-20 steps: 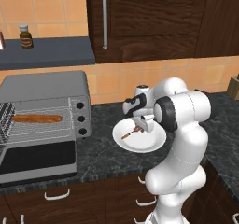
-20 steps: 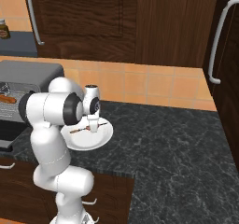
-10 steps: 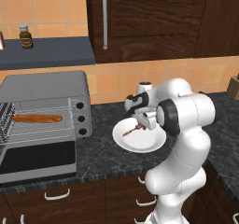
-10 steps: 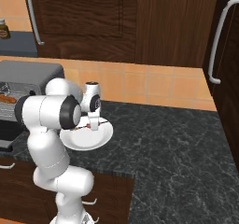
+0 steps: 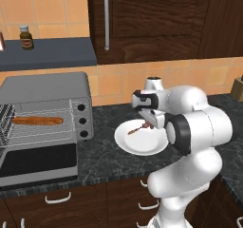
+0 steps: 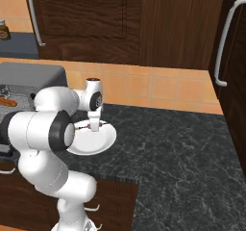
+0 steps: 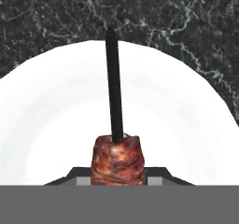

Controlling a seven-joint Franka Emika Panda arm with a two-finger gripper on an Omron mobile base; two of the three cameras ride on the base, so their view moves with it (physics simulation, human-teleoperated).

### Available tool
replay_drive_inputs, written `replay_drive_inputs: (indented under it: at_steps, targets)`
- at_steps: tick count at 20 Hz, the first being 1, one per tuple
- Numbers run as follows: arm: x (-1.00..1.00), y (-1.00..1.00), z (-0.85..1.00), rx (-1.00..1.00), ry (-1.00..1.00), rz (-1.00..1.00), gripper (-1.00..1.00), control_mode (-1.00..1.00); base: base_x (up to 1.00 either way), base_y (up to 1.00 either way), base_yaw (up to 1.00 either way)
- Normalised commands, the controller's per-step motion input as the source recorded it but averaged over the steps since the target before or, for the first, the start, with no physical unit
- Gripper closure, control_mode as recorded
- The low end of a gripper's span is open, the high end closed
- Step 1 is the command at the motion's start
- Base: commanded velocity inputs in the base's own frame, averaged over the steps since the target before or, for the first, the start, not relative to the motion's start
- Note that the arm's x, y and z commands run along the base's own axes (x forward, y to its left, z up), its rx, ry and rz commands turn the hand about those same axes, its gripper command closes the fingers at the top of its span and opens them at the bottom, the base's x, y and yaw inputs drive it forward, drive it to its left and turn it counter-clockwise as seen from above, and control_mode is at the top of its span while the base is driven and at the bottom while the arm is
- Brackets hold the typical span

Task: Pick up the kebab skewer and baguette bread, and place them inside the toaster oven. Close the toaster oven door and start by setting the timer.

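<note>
On the one plate (image 5: pixel 142 144), one kebab skewer (image 5: pixel 137 128).

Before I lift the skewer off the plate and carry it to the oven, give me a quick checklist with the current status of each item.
1. Gripper closed on the kebab skewer: ok, a meat chunk sits between the fingertips.
2. Skewer clear of the white plate: cannot tell.
3. Toaster oven door open: ok, folded down.
4. Baguette bread already on the rack: ok.
5. Room on the rack beside the baguette: ok, bare wire in front of it.
</note>
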Motion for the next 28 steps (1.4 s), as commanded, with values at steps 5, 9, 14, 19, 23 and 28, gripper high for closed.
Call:
replay_drive_inputs:
  at_steps: [5, 9, 14, 19, 23, 28]
  targets:
    - [-0.35, -0.05, 0.41, 0.00, -0.02, -0.09, 1.00, -1.00, 0.00, 0.00, 0.00]
    - [-0.41, 0.00, 0.31, 0.00, -0.04, -0.11, 1.00, -1.00, 0.00, 0.00, 0.00]
    - [-0.15, 0.00, 0.39, 0.00, -0.09, -0.08, 1.00, -1.00, 0.00, 0.00, 0.00]
    - [-0.07, 0.13, 0.33, 0.00, -0.11, -0.10, 1.00, -1.00, 0.00, 0.00, 0.00]
    - [-0.06, 0.18, 0.25, 0.00, -0.18, -0.11, 1.00, -1.00, 0.00, 0.00, 0.00]
    - [-0.08, 0.19, 0.30, 0.03, -0.23, -0.09, 1.00, -1.00, 0.00, 0.00, 0.00]
